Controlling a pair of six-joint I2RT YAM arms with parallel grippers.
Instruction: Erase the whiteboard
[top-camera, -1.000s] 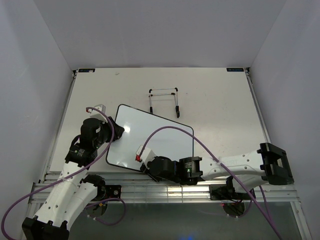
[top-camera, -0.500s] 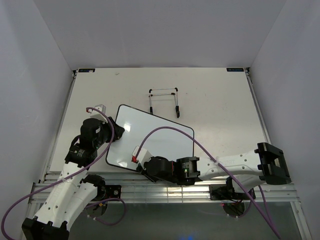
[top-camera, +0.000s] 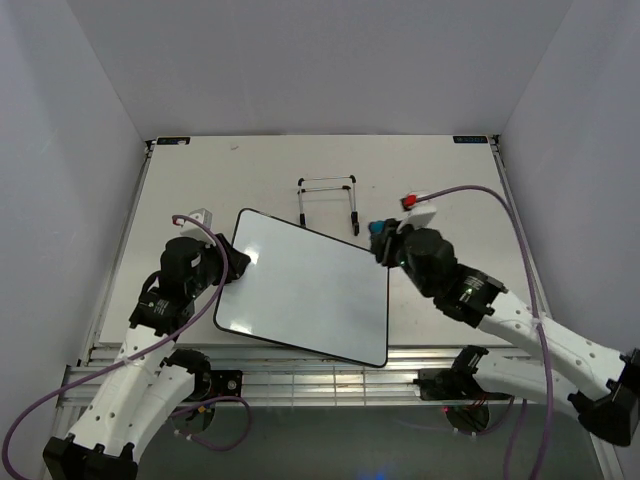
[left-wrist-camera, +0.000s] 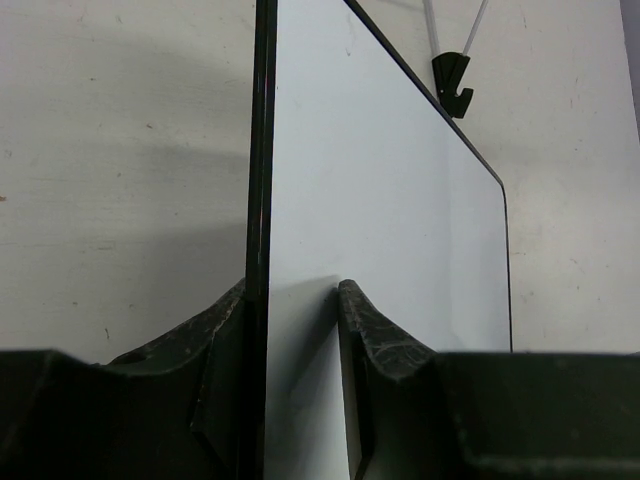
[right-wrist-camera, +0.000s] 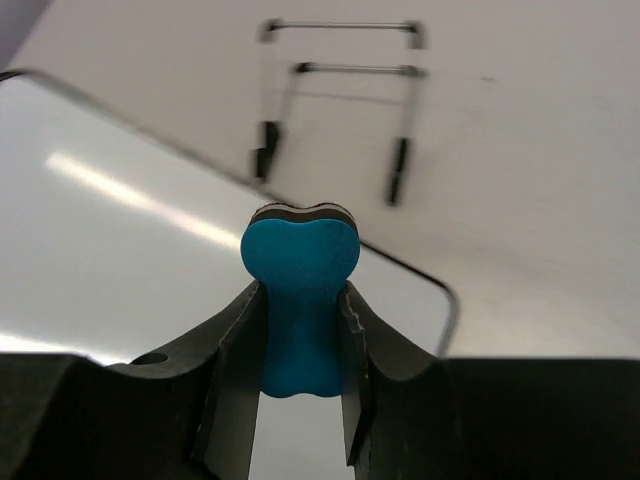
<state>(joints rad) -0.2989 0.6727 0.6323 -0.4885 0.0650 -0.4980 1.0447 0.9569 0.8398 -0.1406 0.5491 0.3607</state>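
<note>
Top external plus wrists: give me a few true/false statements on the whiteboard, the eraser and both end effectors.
1. The left end effector is closed on the edge of the whiteboard. True.
2. The right end effector is empty. False: it grips the blue eraser.
3. Blue writing covers the whiteboard. False: no marks are visible on its surface in any view.
4. The wire easel stand holds nothing. True.
</note>
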